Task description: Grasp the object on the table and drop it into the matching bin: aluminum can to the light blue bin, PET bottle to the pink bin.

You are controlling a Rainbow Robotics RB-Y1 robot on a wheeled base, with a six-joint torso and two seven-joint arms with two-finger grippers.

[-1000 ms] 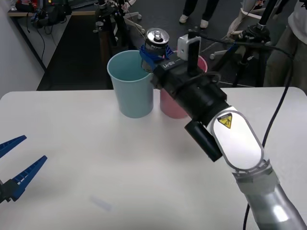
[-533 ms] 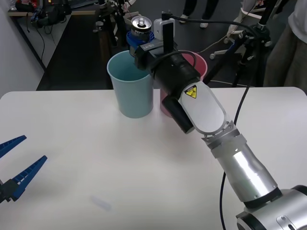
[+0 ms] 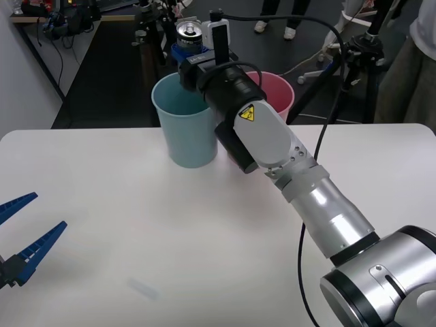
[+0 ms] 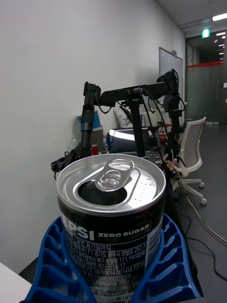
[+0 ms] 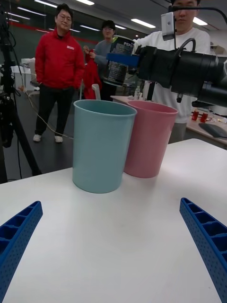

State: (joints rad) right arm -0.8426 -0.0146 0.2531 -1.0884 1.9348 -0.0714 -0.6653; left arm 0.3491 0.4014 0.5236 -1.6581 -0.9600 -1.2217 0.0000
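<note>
We noted the right gripper [image 3: 189, 53] raised above the far side of the tabletop [image 3: 102, 225], its blue fingers [image 4: 172, 265] clamped on either side of the can [image 3: 189, 32]. The can stood upright in the grasp, pull-tab top facing up, body dark with white lettering as seen from the right wrist camera. In the front view the can sat above the far rim of the blue bin [image 3: 185, 126], toward the side next to the pink bin [image 3: 275, 92]. The two bins stood side by side at the far centre of the tabletop, blue on the left, pink on the right, touching or nearly so; we could not tell which. From the left wrist camera the can [image 5: 117, 60] appeared higher than the blue bin's [image 5: 101, 144] mouth, clear of the rim.

The left gripper [image 3: 20, 238] was parked low at the near left, fingers apart and holding nothing, well away from the bins.

Our reading: the carry step was nearly done and the release step was in hand. A metal can belongs in the blue bin, so the arm was over the correct target. We judged that the can might sit over the far rim rather than the centre of the opening. The next move called for centring it over the mouth, then parting the fingers to let it drop. Risk: a release too near the rim could tip the can outside, or toward the pink bin.
</note>
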